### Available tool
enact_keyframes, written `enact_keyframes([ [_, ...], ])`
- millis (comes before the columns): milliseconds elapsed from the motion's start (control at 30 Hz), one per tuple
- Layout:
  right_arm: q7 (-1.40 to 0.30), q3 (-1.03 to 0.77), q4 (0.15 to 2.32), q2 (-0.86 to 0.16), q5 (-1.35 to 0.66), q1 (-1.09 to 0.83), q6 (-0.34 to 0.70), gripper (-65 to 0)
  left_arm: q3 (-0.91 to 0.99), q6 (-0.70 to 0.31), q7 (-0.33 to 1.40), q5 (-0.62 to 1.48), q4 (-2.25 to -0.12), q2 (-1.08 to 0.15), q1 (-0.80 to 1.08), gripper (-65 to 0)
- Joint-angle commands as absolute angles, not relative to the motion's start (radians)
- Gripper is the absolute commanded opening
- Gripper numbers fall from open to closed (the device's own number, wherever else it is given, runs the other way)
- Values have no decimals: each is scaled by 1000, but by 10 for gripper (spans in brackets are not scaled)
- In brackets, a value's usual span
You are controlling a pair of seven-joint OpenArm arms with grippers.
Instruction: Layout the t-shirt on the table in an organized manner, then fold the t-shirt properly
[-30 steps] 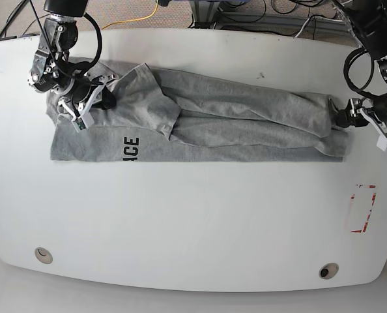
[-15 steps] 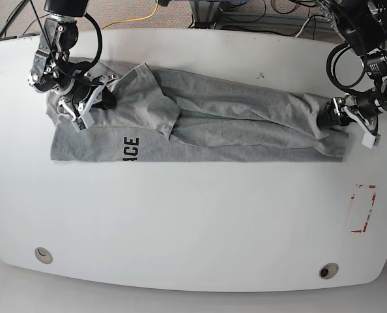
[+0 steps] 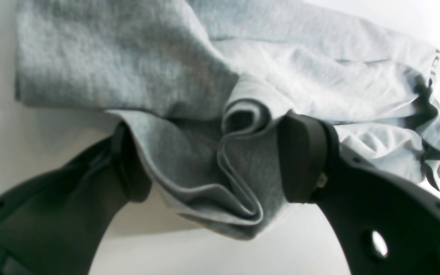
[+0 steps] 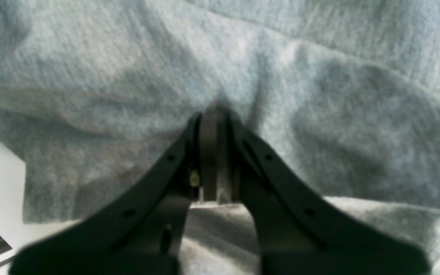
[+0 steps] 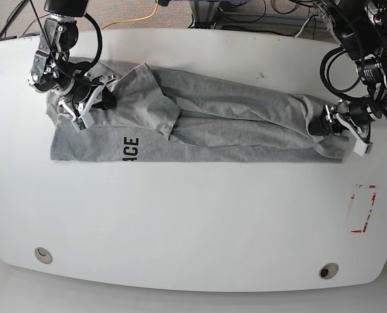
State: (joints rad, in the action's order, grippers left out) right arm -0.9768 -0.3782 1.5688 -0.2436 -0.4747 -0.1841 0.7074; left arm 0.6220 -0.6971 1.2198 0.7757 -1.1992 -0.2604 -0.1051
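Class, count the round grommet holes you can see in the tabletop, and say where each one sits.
2. One hole sits near the table's front edge at the base view's left; the other hole sits near the front edge at its right. The t-shirt could hide more.

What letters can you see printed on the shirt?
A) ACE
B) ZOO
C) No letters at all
A: in the base view the grey shirt shows dark block capitals "ACE" near its front edge on the white table.
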Motion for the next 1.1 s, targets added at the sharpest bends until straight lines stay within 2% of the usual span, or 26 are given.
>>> enact_keyframes([
  [0,-1018,-378,1569,-254,-429,-186,698,-601,622,-698,1190,785,-1211,-282,-120,-199],
  [433,-1018,-378,1569,-254,-430,-186,698,-601,625,-698,1122,785,-1211,-278,-143,-199],
  [1067,-1018,-383,1569,-254,-430,-186,698,-601,628,-698,1139,832,-1210,-283,-143,-199],
])
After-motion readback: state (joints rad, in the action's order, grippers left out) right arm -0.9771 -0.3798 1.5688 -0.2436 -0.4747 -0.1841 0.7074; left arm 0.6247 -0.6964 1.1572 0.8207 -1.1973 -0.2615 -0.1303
